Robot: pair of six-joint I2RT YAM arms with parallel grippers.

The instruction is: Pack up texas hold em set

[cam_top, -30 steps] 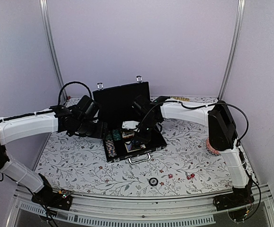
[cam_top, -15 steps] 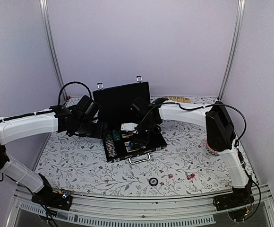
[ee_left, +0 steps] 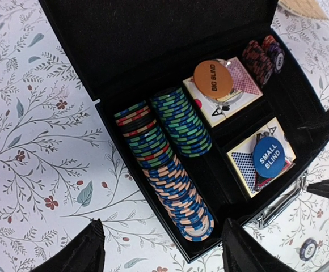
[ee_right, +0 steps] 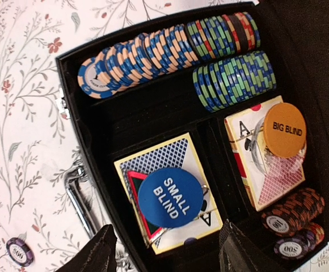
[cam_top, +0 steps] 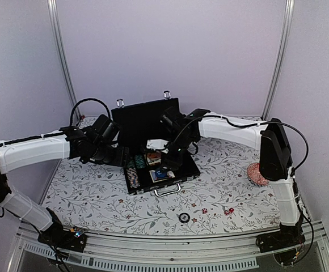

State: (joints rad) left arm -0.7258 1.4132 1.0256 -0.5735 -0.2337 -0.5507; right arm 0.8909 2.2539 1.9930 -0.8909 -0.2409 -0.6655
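**Risks: a knock, a stray swept off, a jammed closing**

Top view: the black rectangular briefcase (cam_top: 144, 122) stands open mid-counter (cam_top: 96, 192), its lid upright behind. The left end effector (cam_top: 118, 154) hovers at its left side, fingers spread and empty; the right end effector (cam_top: 173, 160) hangs over the compartments, likewise parted and holding nothing; its wrist is close to the lid and could knock it. A round black chip (cam_top: 184, 217) and small red dice (cam_top: 205, 211) lie near the front edge; a careless sweep may push them off. There is room in front and to the right, bar the red patterned round dish (cam_top: 256, 174).

Left wrist: the striped chip rows (ee_left: 173, 181) pack their trough, leaving little room for fingers.

Right wrist: the round blue disc (ee_right: 171, 198) and round orange disc (ee_right: 284, 130) rest loose on the card decks (ee_right: 153, 156); they may slide, or foul the lid at closing.
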